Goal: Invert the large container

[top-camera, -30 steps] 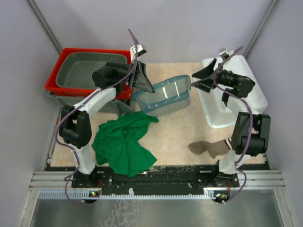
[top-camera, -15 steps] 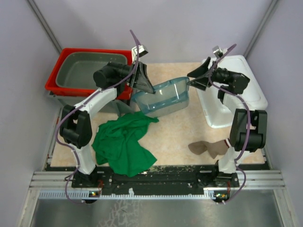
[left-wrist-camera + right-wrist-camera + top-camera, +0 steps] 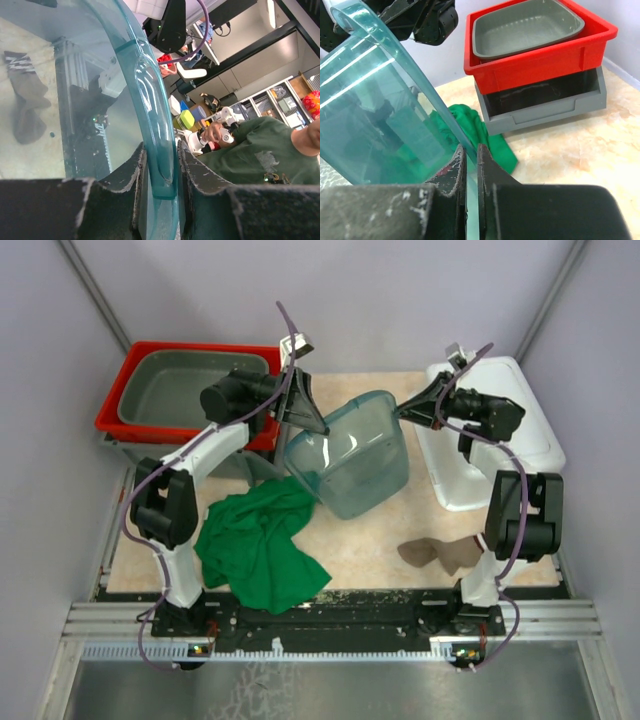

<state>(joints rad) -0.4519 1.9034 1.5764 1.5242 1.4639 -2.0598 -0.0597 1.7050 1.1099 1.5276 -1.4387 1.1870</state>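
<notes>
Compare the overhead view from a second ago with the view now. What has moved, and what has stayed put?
The translucent blue plastic container, clamped at opposite rims by the left end effector and right end effector, has rotated further, its body swinging toward the arm bases. The right end effector shifted slightly left. The green cloth, red crate, white bin and brown cloth stayed put.

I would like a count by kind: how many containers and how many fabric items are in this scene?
Containers: 5 (teal container, red bin, grey tub, grey crate, white box)
Fabric items: 2 (green cloth, brown sock)
Total: 7
</notes>
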